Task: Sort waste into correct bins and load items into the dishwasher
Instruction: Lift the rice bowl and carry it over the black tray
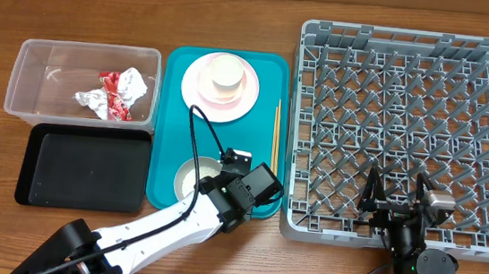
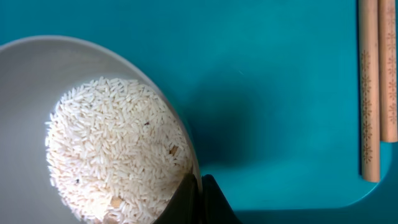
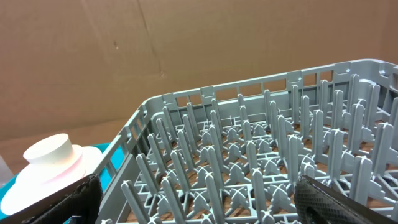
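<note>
At the far left, the clear tub (image 1: 25, 75) holds the crumpled napkin (image 1: 93, 101) and the red-and-white wrapper (image 1: 119, 89). Just in front of it, the black tray (image 1: 84, 171) has nothing in it.

Next comes the teal tray (image 1: 170, 139). At its near end sits the bowl (image 2: 37, 81), heaped with rice (image 2: 118, 149). The left gripper (image 2: 199, 190) is pinched narrow on the bowl's right rim, one finger inside and one outside. Further back on the teal tray, the cup (image 1: 227, 70) sits on the pink dish (image 1: 247, 90), which sits on the plate (image 1: 191, 76). The chopsticks (image 1: 276, 131) lie along the tray's right edge.

The rack (image 1: 407, 135) on the right is bare. Over its near edge the right gripper (image 1: 395, 195) hangs with jaws wide and nothing in them.

My worry is that one-sided pinch. The rice is piled toward the held rim, so a quick lift could let the bowl sag or twist and spill grains over the teal tray. The smooth rim could also slip out altogether.
</note>
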You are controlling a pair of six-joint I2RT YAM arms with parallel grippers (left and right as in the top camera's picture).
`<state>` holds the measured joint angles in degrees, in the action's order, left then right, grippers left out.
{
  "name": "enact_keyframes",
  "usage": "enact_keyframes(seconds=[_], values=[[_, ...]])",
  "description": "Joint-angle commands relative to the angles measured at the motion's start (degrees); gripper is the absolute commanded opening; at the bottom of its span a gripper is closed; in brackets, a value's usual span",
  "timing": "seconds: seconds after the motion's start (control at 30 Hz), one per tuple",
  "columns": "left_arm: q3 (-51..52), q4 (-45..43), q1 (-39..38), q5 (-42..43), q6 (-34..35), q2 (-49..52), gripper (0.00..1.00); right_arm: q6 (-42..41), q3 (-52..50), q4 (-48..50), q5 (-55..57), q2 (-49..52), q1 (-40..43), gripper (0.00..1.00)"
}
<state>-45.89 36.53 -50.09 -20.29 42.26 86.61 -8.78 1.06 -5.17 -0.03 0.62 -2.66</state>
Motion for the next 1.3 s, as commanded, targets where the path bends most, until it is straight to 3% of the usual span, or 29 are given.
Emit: enact_keyframes(seconds=[0.0,0.23,0.4,0.57,0.7,0.97,1.13,1.27], values=[[-2.8,2.7,0.4,0.2,-0.1,-0.2,0.04,0.0,-0.6,0.3,0.0,-0.4,0.2,1.00],[-15.9,15.0,5.0,1.4,-3.4,-4.2,0.04,0.0,-0.6,0.3,0.0,-0.5,0.2,1.00],[-25.8,23.5,14.1,11.3,-10.7,-7.2,0.04,0.0,-0.6,0.3,0.0,-0.5,0.2,1.00],[-30.8,30.4,29.4,25.2,-20.7,-10.3,0.04,0.0,-0.6,0.3,0.0,-0.5,0.2,1.00],[-30.7,33.8,44.2,34.8,-28.7,-11.4,0.04,0.0,-0.6,0.3,0.0,-0.5,0.2,1.00],[-25.7,35.9,75.2,62.2,-47.5,-10.1,0.04,0.0,-0.6,0.3,0.0,-0.5,0.2,1.00],[-17.9,30.6,87.6,78.0,-51.8,-8.5,0.04,0.0,-0.6,0.3,0.0,-0.4,0.2,1.00],[-12.5,24.0,92.9,87.6,-51.8,-6.1,0.04,0.0,-0.6,0.3,0.0,-0.4,0.2,1.00]])
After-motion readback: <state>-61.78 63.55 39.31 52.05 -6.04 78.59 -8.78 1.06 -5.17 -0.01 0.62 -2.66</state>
